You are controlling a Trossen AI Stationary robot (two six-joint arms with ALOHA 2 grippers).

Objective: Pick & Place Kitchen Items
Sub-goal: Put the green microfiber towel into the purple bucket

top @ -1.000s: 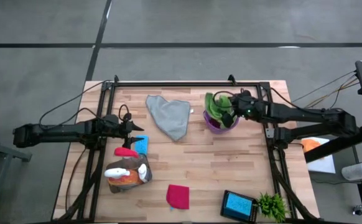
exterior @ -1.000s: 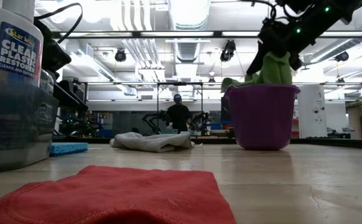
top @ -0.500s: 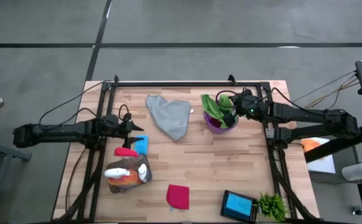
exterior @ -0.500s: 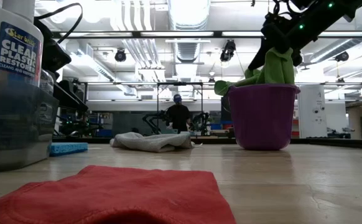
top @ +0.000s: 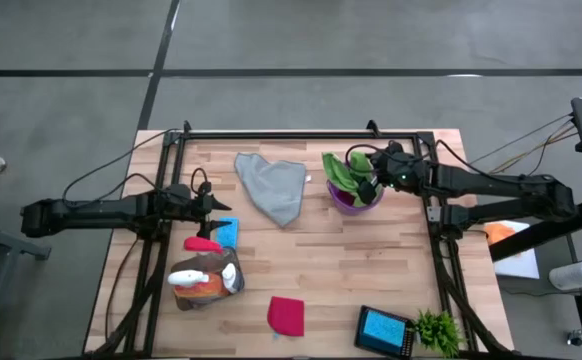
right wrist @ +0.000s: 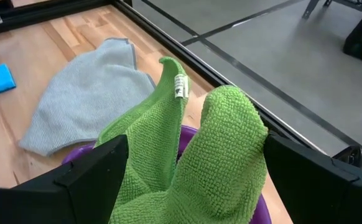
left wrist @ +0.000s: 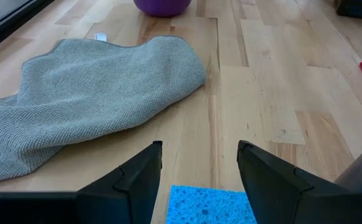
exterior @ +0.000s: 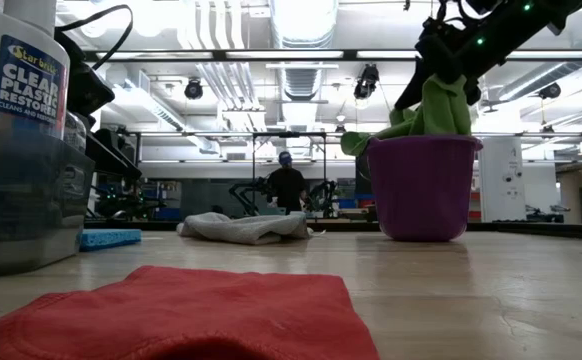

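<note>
Two grippers in play. Right gripper (top: 368,187) over purple bowl (exterior: 421,190), fingers spread wide either side of green cloth (right wrist: 193,155), gripping nothing; cloth bunched in bowl, one corner hanging over rim. Best retreat straight up, avoid snagging fabric. Left gripper (left wrist: 199,171) part-open, empty, above blue sponge (left wrist: 212,205).

The left arm is reaching in from the left side, its gripper (top: 214,204) sitting low over the tabletop with fingers (left wrist: 137,180) parted. The right arm is stretching in from the right toward the far middle, its gripper (top: 364,186) raised, with fingers (right wrist: 94,174) spread wide.
</note>
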